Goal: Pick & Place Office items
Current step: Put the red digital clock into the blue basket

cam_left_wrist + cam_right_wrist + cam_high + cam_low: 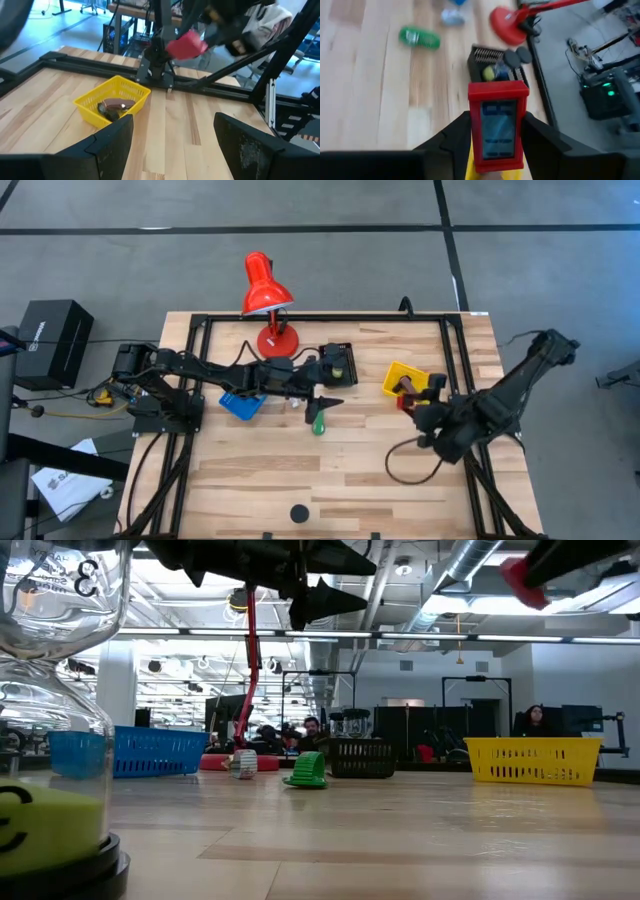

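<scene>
High view: right hand (432, 402) is at the yellow bin (405, 377) on the right side of the surface (330, 470), closed on a red tag (498, 123). Right wrist view confirms it: the tag sits upright between the two fingers, its dark face toward the camera, a yellow edge just below it. Left wrist view shows the same tag (186, 45) up in the air beyond the yellow bin, which already holds a brown block (117, 104) and a darker piece.

Left hand (325, 398) hangs over mid-surface with fingers spread wide and nothing between them. A green stick (318, 421) lies on the wood just beside it, with a small white tube (297, 404) near the blue bin (241, 404). Black bin (338, 362) stands beside the red lamp (268, 295). One black disc (299, 513) lies alone at the near edge.
</scene>
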